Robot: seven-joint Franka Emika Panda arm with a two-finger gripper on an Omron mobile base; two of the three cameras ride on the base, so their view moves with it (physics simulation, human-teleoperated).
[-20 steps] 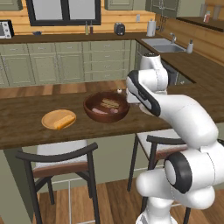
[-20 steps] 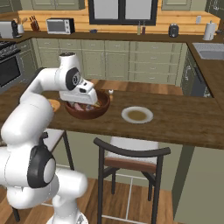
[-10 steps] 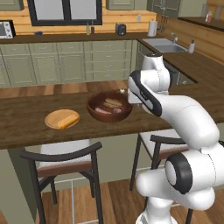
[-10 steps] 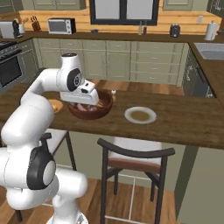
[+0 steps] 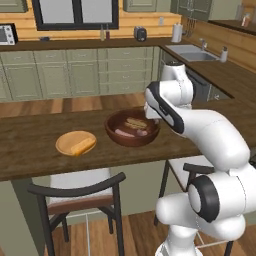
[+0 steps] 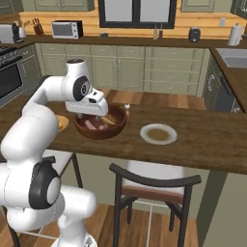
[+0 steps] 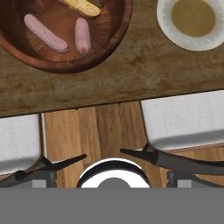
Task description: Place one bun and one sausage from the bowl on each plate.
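Gripper (image 6: pixel 95 117) spread wide, nothing in it, hanging short of the near rim of the bowl (image 7: pixel 105 52). Two sausages (image 7: pixel 45 32) lie ahead of it inside (long axes roughly along the hand's look), bun (image 7: pixel 82 6) beyond; grey-white plate (image 7: pixel 164 26) just beside on the desk (image 7: pixel 131 74).

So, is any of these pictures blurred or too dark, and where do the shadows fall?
Left base view: soft and somewhat grainy, evenly lit; the inside of the bowl is dark but the food shows. Right base view: same even light, no glare; the pale plate reads clearly. Hand view: sharpest; the sausages have crisp edges, and a soft shadow lies on the stool seat.
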